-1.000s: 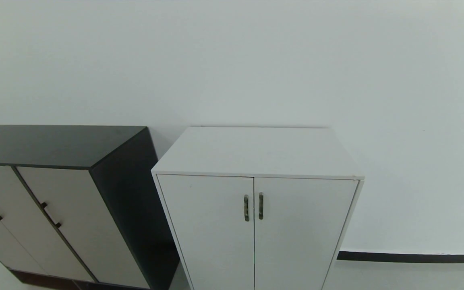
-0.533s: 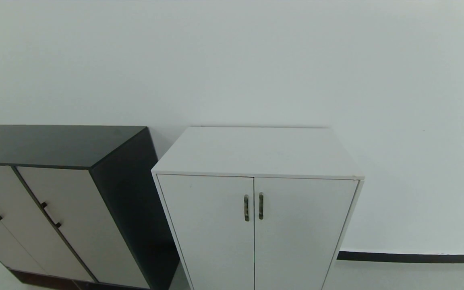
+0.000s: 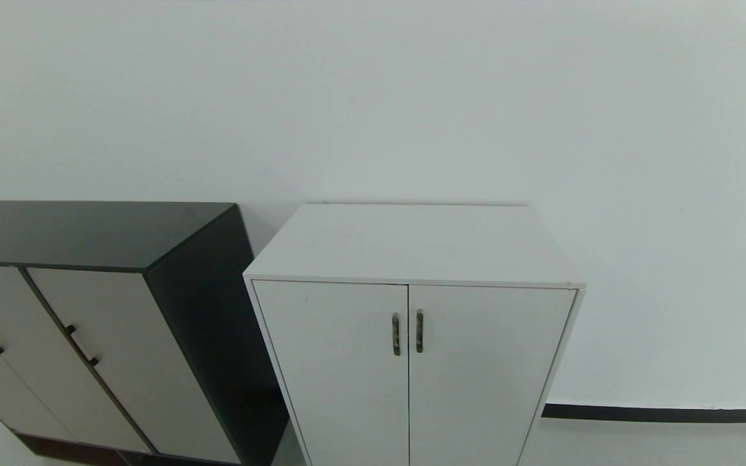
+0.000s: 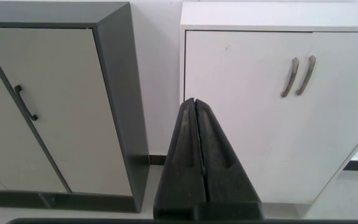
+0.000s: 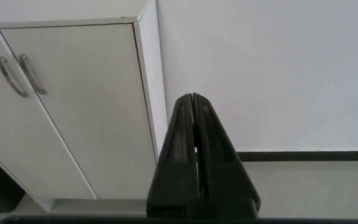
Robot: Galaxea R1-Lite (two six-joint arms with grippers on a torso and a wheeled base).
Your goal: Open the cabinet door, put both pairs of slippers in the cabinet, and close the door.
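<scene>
The cabinet door [image 3: 340,369] is seen shut, well ahead of both sets of jaws. The left gripper [image 4: 195,102] and right gripper [image 5: 194,98] are pressed fully closed, with nothing held. Unless the jaws are opened early, the close-set handles [image 3: 396,334] could be struck, or the wrong one caught.

Light is bright, soft and even, seemingly from overhead, though its source lies outside the views. The wall [image 3: 541,129] darkens slightly toward the head view's corners. A soft shadow sits in the gap between the white cabinet [image 3: 412,243] and the black cabinet [image 3: 88,233], whose top carries a faint sheen. The handles [image 3: 407,333] hold small dull highlights. At the head view's left edge the black cabinet's doors lean outward, bent by the wide lens
</scene>
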